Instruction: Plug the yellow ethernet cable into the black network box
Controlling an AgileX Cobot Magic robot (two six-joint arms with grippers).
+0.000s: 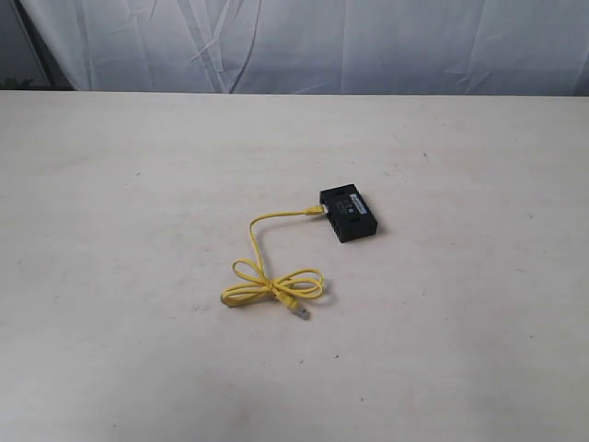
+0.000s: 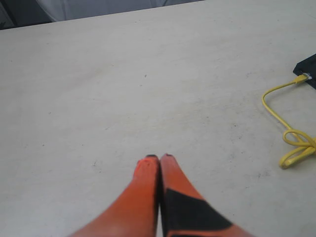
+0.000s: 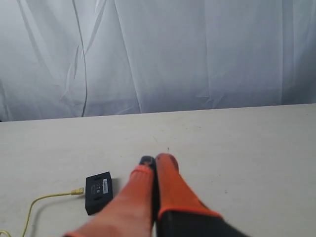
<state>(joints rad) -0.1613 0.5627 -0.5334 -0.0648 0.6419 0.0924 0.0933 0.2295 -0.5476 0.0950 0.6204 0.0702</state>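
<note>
The black network box lies flat near the table's middle, pale label on top. The yellow ethernet cable runs from the box's left side, where one plug sits against it, down to a bundled loop with the other plug loose on the table. The left wrist view shows the cable and a corner of the box far from my left gripper, which is shut on nothing. My right gripper is shut and empty too, with the box off to one side. Neither gripper appears in the exterior view.
A pale table fills the scene. A white curtain hangs behind its far edge.
</note>
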